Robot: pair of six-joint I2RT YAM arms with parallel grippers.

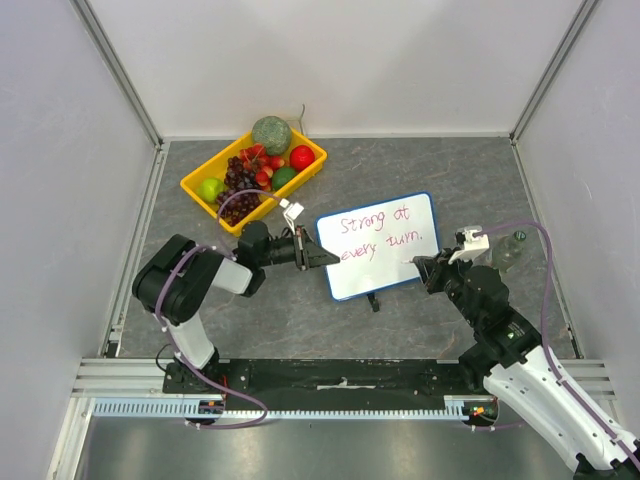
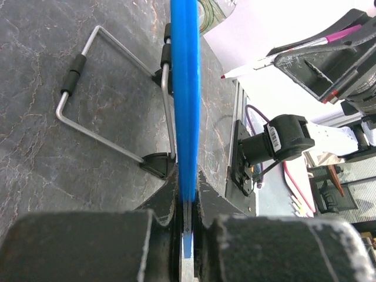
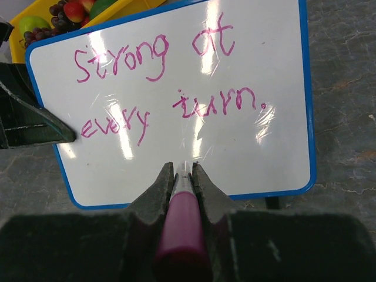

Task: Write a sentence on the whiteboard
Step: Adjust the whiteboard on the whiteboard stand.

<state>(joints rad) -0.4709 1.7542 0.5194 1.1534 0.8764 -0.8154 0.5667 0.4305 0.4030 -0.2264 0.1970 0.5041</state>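
The whiteboard (image 1: 385, 275), white with a thin blue rim, stands tilted on the grey table. The sentence (image 1: 375, 235) in pink marker reads "Strong at every turn." in two lines (image 3: 170, 88). My left gripper (image 1: 325, 257) is shut on the whiteboard's left edge; the blue rim (image 2: 185, 88) runs between its jaws (image 2: 187, 194). My right gripper (image 1: 425, 268) is shut on a pink marker (image 3: 182, 223), which points at the bare board (image 3: 235, 158) below "turn". The marker tip (image 2: 223, 76) sits close to the board's face.
A yellow tray (image 1: 200, 203) of fruit lies at the back left of the table. A clear bottle (image 1: 508, 250) stands just right of my right gripper. The board's wire stand (image 2: 106, 100) rests on the table behind it. Walls enclose three sides.
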